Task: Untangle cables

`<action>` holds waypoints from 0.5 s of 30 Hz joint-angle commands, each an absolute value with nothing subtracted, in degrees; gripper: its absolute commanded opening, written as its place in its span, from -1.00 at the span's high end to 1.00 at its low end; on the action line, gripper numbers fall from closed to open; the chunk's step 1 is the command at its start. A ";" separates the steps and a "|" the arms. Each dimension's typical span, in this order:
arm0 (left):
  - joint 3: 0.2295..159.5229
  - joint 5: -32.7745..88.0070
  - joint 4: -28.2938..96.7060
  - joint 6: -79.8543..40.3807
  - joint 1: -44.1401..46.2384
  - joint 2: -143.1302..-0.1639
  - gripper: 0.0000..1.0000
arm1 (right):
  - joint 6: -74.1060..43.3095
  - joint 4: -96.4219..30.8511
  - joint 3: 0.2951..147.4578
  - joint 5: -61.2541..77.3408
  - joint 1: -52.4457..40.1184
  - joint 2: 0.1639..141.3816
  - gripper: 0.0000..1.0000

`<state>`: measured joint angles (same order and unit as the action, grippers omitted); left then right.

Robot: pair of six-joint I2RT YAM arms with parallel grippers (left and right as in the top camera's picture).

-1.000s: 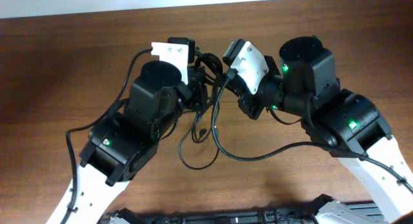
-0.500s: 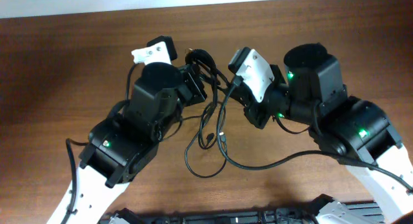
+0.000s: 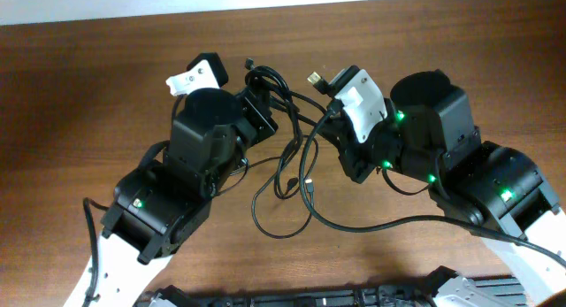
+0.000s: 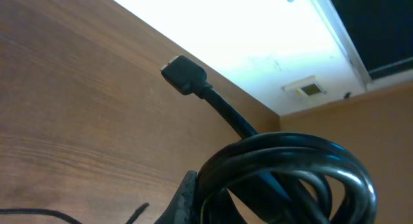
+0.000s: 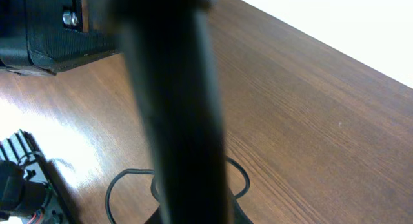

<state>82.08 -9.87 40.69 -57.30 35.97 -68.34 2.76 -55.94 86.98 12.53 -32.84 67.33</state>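
Observation:
The cables (image 3: pixel 285 179) are thin black cords. They hang from both grippers and trail into loose loops on the wooden table (image 3: pixel 80 103). My left gripper (image 3: pixel 263 106) is shut on a coiled bundle of them (image 3: pixel 268 80). In the left wrist view that coil (image 4: pixel 290 172) fills the lower right, pressed against one finger (image 4: pixel 186 199), and a black plug (image 4: pixel 184 75) sticks out above it. My right gripper (image 3: pixel 334 118) is shut on one cable whose metal-tipped plug (image 3: pixel 313 78) points up and left. In the right wrist view that cable (image 5: pixel 174 101) is a blurred black bar hiding the jaws.
A black ridged unit (image 3: pixel 336 298) runs along the table's near edge. The left arm's body (image 5: pixel 45 27) shows in the right wrist view, with cable loops (image 5: pixel 129 179) on the wood below. The table's far edge (image 3: pixel 283 4) meets a white surface.
Both grippers have moved apart, left going left and right going right. The bundle between them has spread, and the hanging loops have shifted on the table.

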 commanded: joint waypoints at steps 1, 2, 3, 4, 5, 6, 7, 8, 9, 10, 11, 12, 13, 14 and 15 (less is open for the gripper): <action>83.79 -42.89 41.63 -57.43 31.42 -66.83 1.00 | 0.14 -60.29 87.77 6.81 -31.86 64.16 0.92; 83.79 -45.45 41.69 -57.43 31.42 -66.83 1.00 | -1.06 -60.27 87.77 6.83 -31.86 64.14 0.92; 83.79 -45.23 41.67 -57.52 31.44 -66.83 1.00 | -2.94 -60.20 87.77 6.90 -31.86 64.16 0.92; 83.79 -43.09 41.69 -57.67 31.44 -66.83 1.00 | -3.95 -59.77 87.77 7.05 -31.86 64.16 0.92; 83.79 -38.92 41.69 -57.65 31.44 -66.83 1.00 | -3.95 -58.85 87.77 7.22 -31.86 64.16 0.88; 83.79 -36.40 41.71 -56.60 31.44 -66.83 1.00 | -3.90 -58.11 87.77 7.22 -31.86 64.16 0.55; 83.79 -34.11 41.71 -52.82 31.44 -66.83 1.00 | -3.81 -57.93 87.77 7.25 -31.86 64.16 0.21; 83.79 -31.16 41.69 -50.11 31.44 -66.83 1.00 | -2.76 -57.91 87.77 7.97 -31.86 64.16 0.09; 83.79 -28.60 41.67 -48.29 31.44 -66.83 1.00 | 0.23 -57.54 87.77 11.00 -31.86 64.16 0.06; 83.79 -25.39 41.65 -46.24 31.44 -66.83 1.00 | 4.27 -56.95 87.77 15.84 -31.86 64.16 0.00; 83.79 -19.18 41.43 -42.68 31.44 -66.83 1.00 | 8.99 -56.29 87.77 22.00 -31.86 64.20 -0.05; 83.79 -11.31 40.38 -38.41 31.44 -66.83 1.00 | 11.73 -55.81 87.77 24.67 -31.86 64.20 -0.08; 83.79 -1.13 38.70 -30.70 31.44 -66.83 1.00 | 12.03 -54.63 87.77 24.27 -31.86 64.20 -0.13; 83.79 9.47 38.63 -16.95 31.44 -66.85 1.00 | 11.97 -51.81 87.77 19.18 -31.86 64.20 -0.14; 83.79 10.52 39.57 -13.91 31.44 -66.85 1.00 | 11.97 -50.43 87.77 18.00 -31.86 64.20 -0.14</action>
<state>82.11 -6.55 39.31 -33.50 31.35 -68.01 10.28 -53.08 87.00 21.23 -32.03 64.36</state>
